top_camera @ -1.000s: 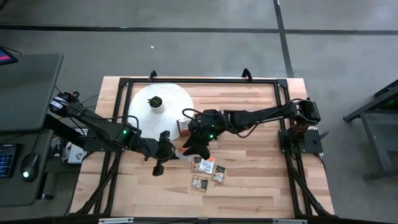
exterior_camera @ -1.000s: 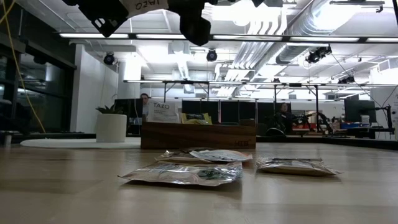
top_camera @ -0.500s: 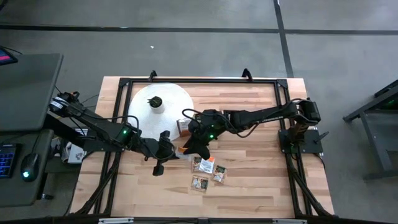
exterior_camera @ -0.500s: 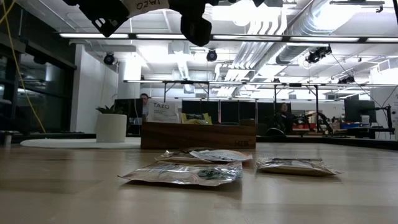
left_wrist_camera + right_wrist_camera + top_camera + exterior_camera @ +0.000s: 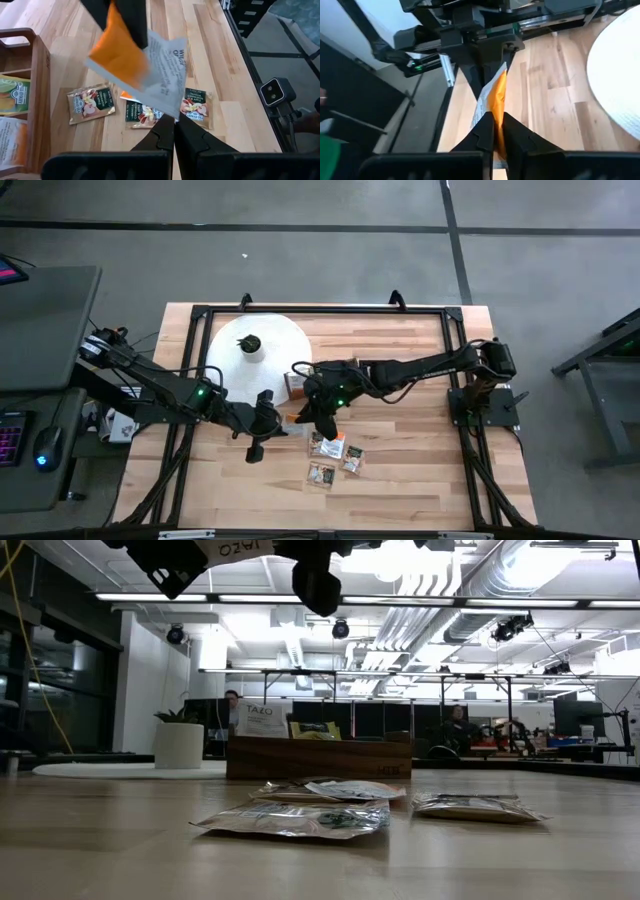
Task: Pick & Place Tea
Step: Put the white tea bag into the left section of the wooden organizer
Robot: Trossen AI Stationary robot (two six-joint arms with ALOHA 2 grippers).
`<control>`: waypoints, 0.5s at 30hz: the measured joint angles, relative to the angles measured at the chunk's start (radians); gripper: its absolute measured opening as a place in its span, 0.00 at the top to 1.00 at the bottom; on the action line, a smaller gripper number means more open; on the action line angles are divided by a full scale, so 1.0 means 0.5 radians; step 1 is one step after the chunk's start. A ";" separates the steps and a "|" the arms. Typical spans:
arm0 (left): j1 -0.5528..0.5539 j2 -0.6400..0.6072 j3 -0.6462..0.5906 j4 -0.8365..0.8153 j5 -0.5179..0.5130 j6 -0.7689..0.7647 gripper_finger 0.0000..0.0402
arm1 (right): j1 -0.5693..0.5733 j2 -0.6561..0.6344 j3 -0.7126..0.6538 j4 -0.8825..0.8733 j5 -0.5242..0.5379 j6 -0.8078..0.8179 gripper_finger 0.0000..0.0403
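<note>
An orange-and-white tea sachet (image 5: pixel 150 75) hangs in the air between my two grippers, above the table's middle (image 5: pixel 289 420). My left gripper (image 5: pixel 174 131) is shut on its white end and my right gripper (image 5: pixel 497 127) on its orange end. Several more tea sachets (image 5: pixel 335 452) lie flat on the table just nearer the front edge, also visible in the low view (image 5: pixel 295 820). The brown wooden box (image 5: pixel 295 385) stands behind them and holds sachets in its compartments (image 5: pixel 12 95). My left gripper pinches a corner of the sachet's white end (image 5: pixel 167 112) between its two fingers, coming from the table's left. The sachet is lifted clear of the table. My right gripper pinches the sachet's orange end (image 5: pixel 499 107) between its two fingers (image 5: pixel 125 20), coming from the table's right. The sachet stands edge-on in its hold, clear of the table.
A large white round disc (image 5: pixel 275 340) with a small potted plant on it lies at the far left of the table, next to the box. A black frame (image 5: pixel 320 310) runs around the table's edges. Bare wood lies to the right and at the near left.
My right gripper has shut on the orange end of the sachet that my left gripper holds up. The sachet has stayed in the air where it was.
</note>
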 joint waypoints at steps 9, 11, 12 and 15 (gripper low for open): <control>-0.002 -0.023 0.000 -0.005 -0.041 0.005 1.00 | 0.095 -0.043 0.000 0.012 0.328 -0.129 0.98; -0.001 -0.051 0.000 -0.005 -0.067 0.008 1.00 | 0.122 -0.073 -0.001 0.017 0.431 -0.162 0.98; -0.001 -0.065 0.000 -0.004 -0.080 0.009 1.00 | 0.135 -0.088 -0.001 0.009 0.477 -0.170 0.98; -0.001 -0.111 0.000 -0.005 -0.155 0.016 1.00 | 0.172 -0.132 -0.001 0.004 0.632 -0.192 0.98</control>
